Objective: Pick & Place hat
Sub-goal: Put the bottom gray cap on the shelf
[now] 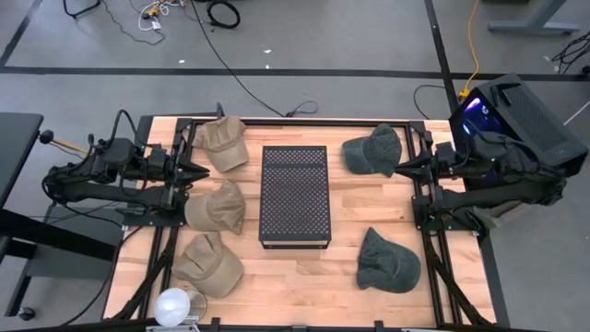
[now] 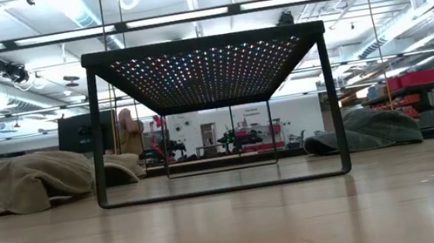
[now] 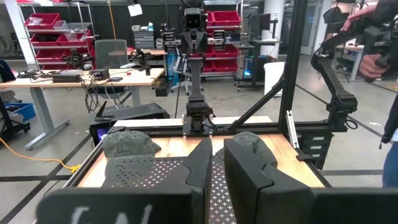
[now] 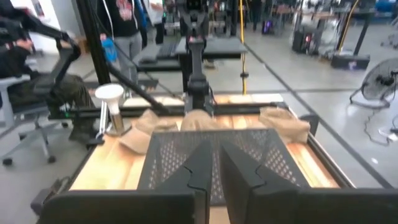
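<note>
Both pincers, the left gripper at left centre and the right gripper at right centre, are pressed together and empty, parked clear of 3 tan hats and 2 green hats flanking the central black perforated stand.

Soft matt cloth hats, tan and grey-green, lie on a smooth pale wooden table around a black perforated metal stand.
</note>
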